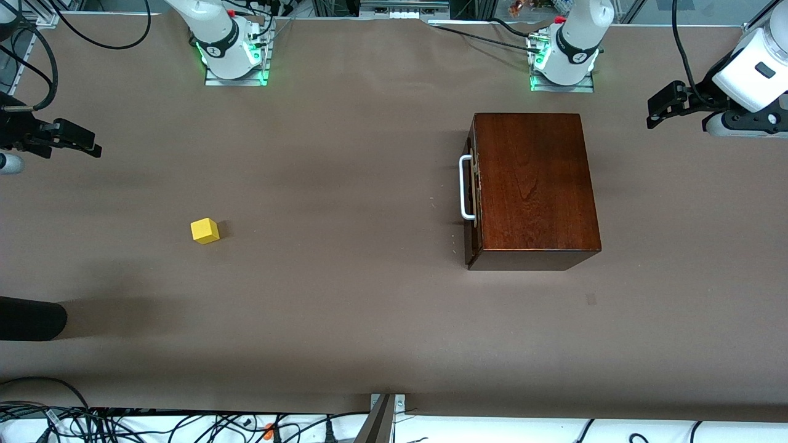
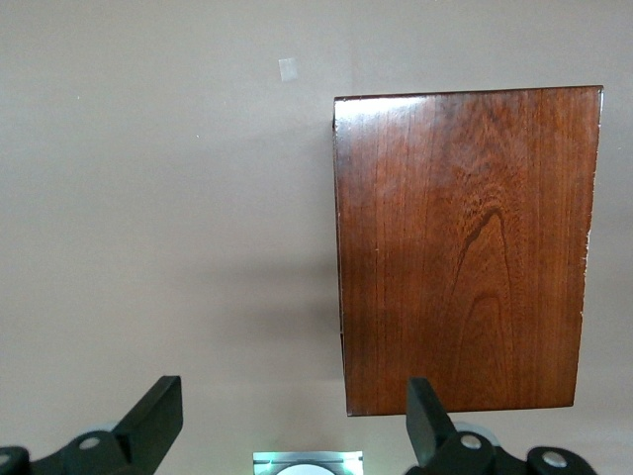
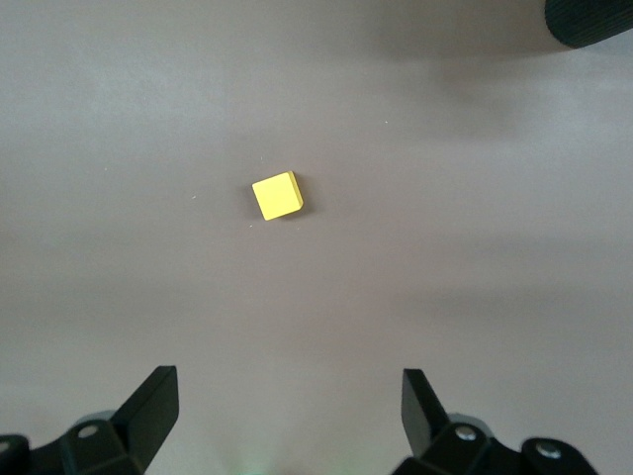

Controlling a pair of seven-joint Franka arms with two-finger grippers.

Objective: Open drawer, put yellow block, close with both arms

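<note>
The reddish-brown wooden box stands toward the left arm's end of the table, with the drawer shut inside it. The drawer's white bar handle faces the right arm's end. The yellow block lies alone on the brown tabletop toward the right arm's end. My left gripper hangs open over the table's edge past the box, well apart from it. In the left wrist view the box top shows ahead of the open left gripper. My right gripper hangs open at the right arm's end. The right wrist view has the block ahead of the open right gripper.
A black rounded object juts in at the right arm's end, nearer to the front camera than the block, and shows too in the right wrist view. Green-lit arm bases stand at the back. Cables run along the near edge.
</note>
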